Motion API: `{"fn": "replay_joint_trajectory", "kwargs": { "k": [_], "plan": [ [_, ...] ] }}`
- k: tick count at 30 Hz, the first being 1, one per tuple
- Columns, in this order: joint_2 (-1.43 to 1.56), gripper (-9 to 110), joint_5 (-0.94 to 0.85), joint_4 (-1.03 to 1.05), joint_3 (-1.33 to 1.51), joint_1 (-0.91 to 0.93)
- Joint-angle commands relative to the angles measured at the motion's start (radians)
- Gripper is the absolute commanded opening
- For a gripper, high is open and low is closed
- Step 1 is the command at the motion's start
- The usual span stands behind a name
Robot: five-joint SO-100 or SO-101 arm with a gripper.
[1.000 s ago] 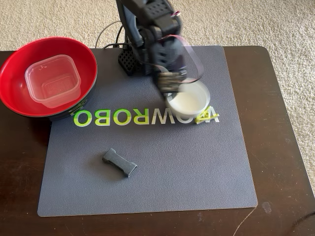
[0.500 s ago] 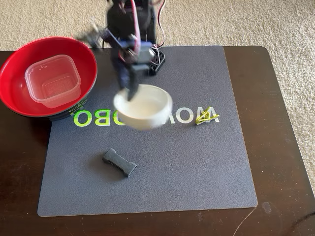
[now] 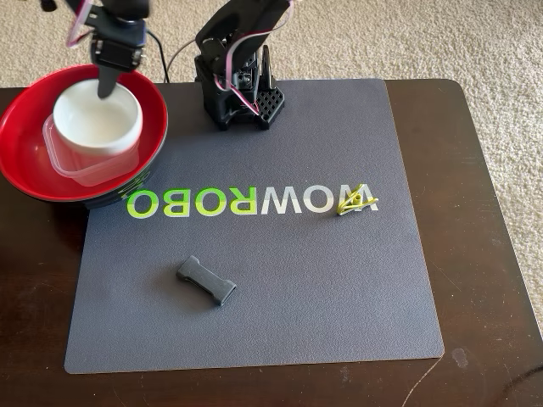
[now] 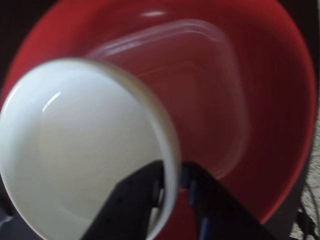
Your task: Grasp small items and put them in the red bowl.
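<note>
The red bowl (image 3: 21, 127) stands at the left rear corner of the worktop (image 3: 484, 212) in the fixed view, partly overlapping the grey mat (image 3: 280, 288), and already holds the clear square container (image 3: 64, 157), which lies on its red floor. The small white bowl (image 3: 97, 123) is over the red bowl, directly above or resting in the clear container; whether it touches cannot be told from the pictures. The hand (image 4: 176, 185) is clamped on the white bowl's rim, one finger inside and one outside, as the wrist view shows plainly; the bowl (image 4: 85, 150) hangs tilted there, with the clear container (image 4: 200, 90) and red interior (image 4: 280, 100) behind it. Assessment: one item is delivered, and a second is positioned over the target but not yet released. Two items are outstanding, both lying on the mat well apart from the red bowl: the black bone-shaped piece (image 3: 206, 281) toward the front left, and the tiny yellow-green clip (image 3: 356, 202) beside the right end of the printed lettering. The task is judged roughly half complete. The immediate step in hand appears to be release of the white bowl. The clip, being small and wiry, is judged the harder remaining pickup.
</note>
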Motion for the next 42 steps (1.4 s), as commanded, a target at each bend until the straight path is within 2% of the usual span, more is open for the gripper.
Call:
{"fn": "replay_joint_trajectory", "kwargs": {
  "k": [1, 4, 8, 9, 15, 20, 25, 27, 30, 36, 42],
  "plan": [
    [-0.035, 0, 0.107, -0.107, 0.04, 0.153],
    [-0.1, 0, 0.095, -0.179, 0.052, 0.135],
    [-0.103, 18, 0.048, -0.149, -0.008, 0.054],
    [-0.095, 19, 0.035, -0.133, -0.028, 0.04],
    [-0.184, 24, -0.074, 0.13, -0.336, -0.075],
    [-0.37, 24, -0.414, 0.431, -0.864, -0.416],
    [-0.56, 23, -0.712, 0.41, -0.983, -0.807],
    [-0.747, 23, -0.879, 0.416, -1.075, -0.904],
    [-1.037, 23, -1.106, 0.416, -1.238, -0.991],
    [-1.235, 21, -1.522, 0.287, -1.266, -1.089],
    [-1.43, 16, -1.609, 0.264, -1.249, -1.134]
  ]
}}
